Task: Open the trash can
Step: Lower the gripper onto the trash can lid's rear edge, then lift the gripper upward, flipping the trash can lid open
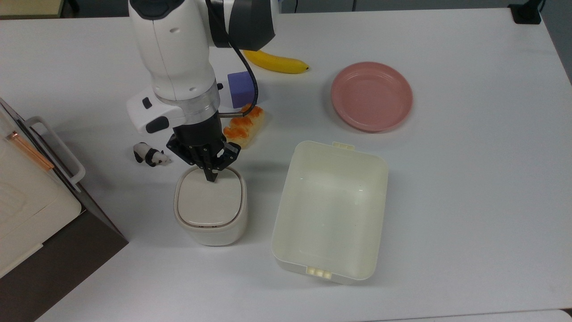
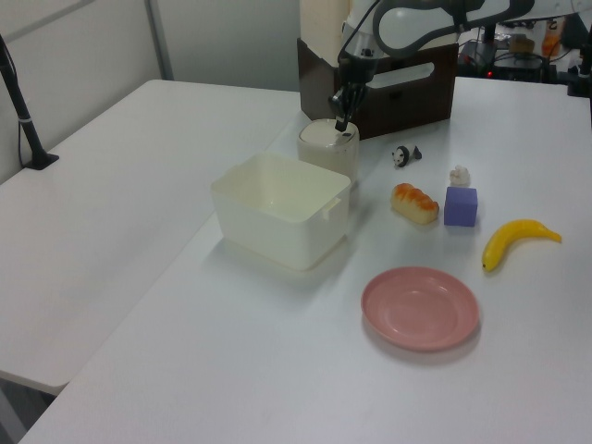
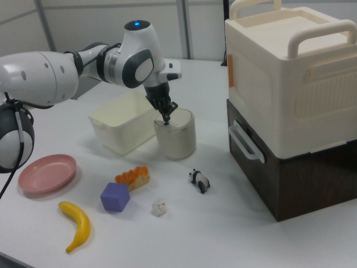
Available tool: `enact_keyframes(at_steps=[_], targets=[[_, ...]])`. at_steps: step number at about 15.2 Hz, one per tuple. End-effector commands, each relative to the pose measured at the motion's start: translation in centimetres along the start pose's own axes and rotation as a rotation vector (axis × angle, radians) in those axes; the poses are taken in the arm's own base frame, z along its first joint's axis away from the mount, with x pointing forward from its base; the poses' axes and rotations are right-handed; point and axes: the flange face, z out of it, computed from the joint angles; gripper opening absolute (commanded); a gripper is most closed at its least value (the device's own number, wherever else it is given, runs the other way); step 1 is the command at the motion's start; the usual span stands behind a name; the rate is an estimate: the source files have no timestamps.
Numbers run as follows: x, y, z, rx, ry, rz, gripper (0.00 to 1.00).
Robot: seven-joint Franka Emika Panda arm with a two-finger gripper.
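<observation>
The trash can (image 1: 210, 206), lid down, stands near the table's (image 1: 469, 188) front-left part in the top view, just beside the lidless tub (image 1: 330, 210). The gripper (image 1: 210, 176) points down at the lid's rear edge, jaws pinched narrow, holding nothing.

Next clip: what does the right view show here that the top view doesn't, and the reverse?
Right view: a small white figurine beside the purple cube, and the arched handles atop the cream box. Top view: the cream tub's bare floor and the trash can's lid face-on. Both: the shut end effector pointing down at the lid's edge, the toy panda, banana and pink plate.
</observation>
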Motion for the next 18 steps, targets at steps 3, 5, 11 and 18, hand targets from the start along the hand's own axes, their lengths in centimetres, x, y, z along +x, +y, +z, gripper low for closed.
enact_keyframes(at_steps=[3,5,11,18], targets=[[-0.8,-0.2,1.2,-0.029,-0.024,-0.014,0.00],[-1.0,-0.2,1.7,-0.032,-0.032,-0.018,0.00],[0.3,-0.7,-3.7,-0.007,0.053,0.014,0.00],[-0.7,-1.4,-10.8,0.010,0.071,0.015,0.00]])
